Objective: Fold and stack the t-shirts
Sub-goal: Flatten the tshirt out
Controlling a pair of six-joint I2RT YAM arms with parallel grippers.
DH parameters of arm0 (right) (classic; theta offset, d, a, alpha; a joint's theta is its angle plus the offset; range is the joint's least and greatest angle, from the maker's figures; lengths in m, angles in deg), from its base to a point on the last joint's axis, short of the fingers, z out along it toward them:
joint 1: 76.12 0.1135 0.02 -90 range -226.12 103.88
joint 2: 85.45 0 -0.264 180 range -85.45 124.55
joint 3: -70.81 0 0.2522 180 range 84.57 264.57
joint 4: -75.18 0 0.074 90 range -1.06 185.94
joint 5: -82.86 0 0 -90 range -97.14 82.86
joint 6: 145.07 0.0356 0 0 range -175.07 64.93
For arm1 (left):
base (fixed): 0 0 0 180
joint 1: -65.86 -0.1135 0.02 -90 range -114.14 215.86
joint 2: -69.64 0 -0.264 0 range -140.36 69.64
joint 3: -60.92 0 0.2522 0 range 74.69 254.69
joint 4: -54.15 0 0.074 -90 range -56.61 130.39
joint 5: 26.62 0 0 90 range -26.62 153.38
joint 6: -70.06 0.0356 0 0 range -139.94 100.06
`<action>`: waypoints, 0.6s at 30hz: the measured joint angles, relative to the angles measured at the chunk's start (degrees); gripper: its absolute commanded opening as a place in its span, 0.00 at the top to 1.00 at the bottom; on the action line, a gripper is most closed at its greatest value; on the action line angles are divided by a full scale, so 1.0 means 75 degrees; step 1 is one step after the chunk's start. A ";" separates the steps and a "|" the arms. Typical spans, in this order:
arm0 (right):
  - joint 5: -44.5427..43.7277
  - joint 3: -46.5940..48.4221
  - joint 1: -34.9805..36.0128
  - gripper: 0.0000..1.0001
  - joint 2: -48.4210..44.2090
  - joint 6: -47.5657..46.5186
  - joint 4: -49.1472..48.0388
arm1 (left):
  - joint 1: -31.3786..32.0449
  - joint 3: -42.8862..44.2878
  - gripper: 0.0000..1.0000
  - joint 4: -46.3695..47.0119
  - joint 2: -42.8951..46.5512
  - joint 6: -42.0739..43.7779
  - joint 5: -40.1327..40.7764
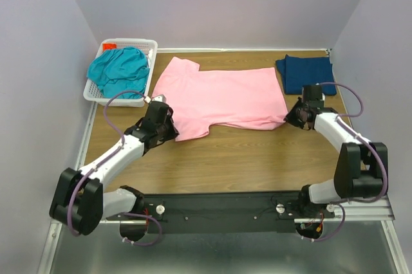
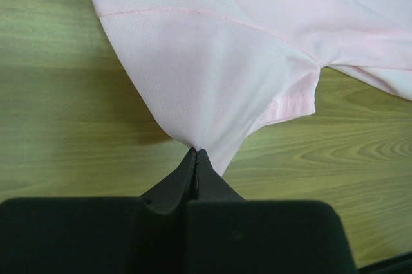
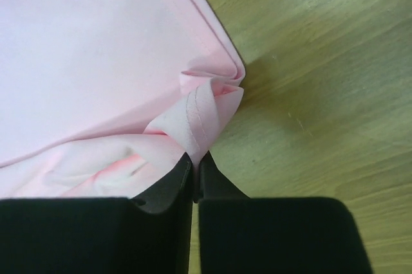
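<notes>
The light pink t-shirt (image 1: 219,97) lies spread on the wooden table (image 1: 225,164), neck to the left. My left gripper (image 1: 168,129) is shut on its near sleeve; in the left wrist view the cloth (image 2: 212,74) is pinched at the fingertips (image 2: 196,153). My right gripper (image 1: 291,118) is shut on the near hem corner; the right wrist view shows the bunched hem (image 3: 199,113) between the jaws (image 3: 195,156). The dark navy-blue t-shirt (image 1: 306,73) lies folded at the back right. The teal t-shirt (image 1: 119,69) is heaped in the basket.
The white lattice basket (image 1: 96,96) stands at the back left corner of the table. Grey walls close in the left, back and right sides. A black rail with the arm bases runs along the near edge.
</notes>
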 measured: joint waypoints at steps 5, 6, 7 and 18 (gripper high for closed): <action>0.0143 -0.0548 0.0000 0.94 -0.1180 -0.0012 0.0140 | 0.0000 -0.0277 1.00 -0.0542 0.0973 -0.0321 0.0003; 0.0181 -0.0632 0.0000 0.93 -0.1361 -0.0017 0.0201 | 0.0000 -0.0312 1.00 -0.0632 0.1099 -0.0379 -0.0012; 0.0198 -0.0729 0.0000 0.93 -0.1577 -0.0023 0.0291 | 0.0000 -0.0358 1.00 -0.0796 0.1285 -0.0460 -0.0029; 0.0393 -0.1440 0.0000 0.77 -0.3765 -0.0015 0.2256 | 0.0000 -0.0504 1.00 -0.2716 0.2806 -0.1008 -0.0545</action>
